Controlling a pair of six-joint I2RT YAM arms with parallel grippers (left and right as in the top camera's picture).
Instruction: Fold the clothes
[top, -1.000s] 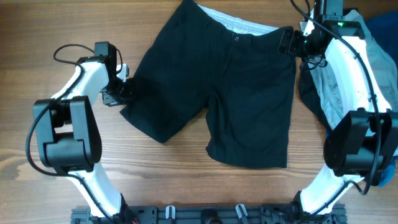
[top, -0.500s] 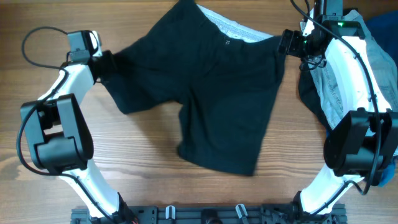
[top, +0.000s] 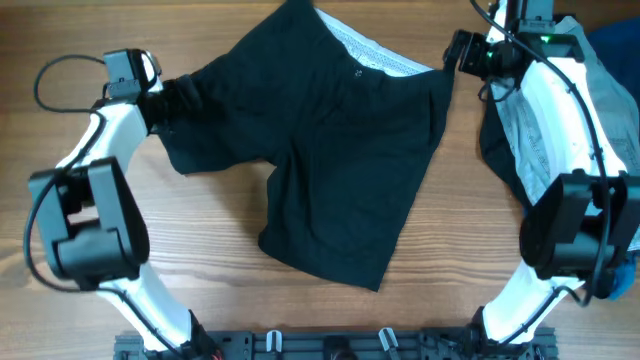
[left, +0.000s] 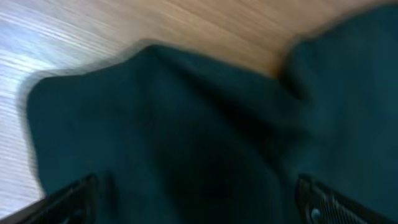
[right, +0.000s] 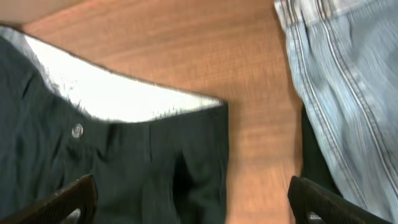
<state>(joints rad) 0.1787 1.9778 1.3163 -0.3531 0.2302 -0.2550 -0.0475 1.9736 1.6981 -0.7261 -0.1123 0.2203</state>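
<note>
Overhead: we saw the plain black fabric shorts (top: 330, 170) lying spread on the wooden surface (top: 200, 240), skewed, with the waistband toward the far edge and the two legs pointing down and to the left. The whitish patterned lining (top: 375, 50) showed along the open waistband. The left tool (top: 180, 97) sat at the outer edge of the left leg, right over the cloth. From this angle we could not tell whether it touched the fabric. The right tool (top: 456, 55) hung just beside the right end of the waistband, clear of the cloth. A light-blue denim garment (top: 535, 130) lay crumpled under the right arm, with a dark blue cloth (top: 612, 45) at the far right corner, both apart from the shorts.

Left wrist: the picture was blurred. Black fabric filled most of it, with bare wood along the top and left. Both left fingers (left: 68, 199) showed at the bottom corners, spread wide, with the cloth lying between them and nothing pinched.

Right wrist: we saw the waistband corner of the shorts at lower left, the pale lining exposed, and a small round button (right: 77, 130) on the black front. The right fingers (right: 323, 202) stood wide apart at the bottom corners, holding nothing. The denim lay at the right edge, with a strip of bare wood between it and the shorts.
</note>
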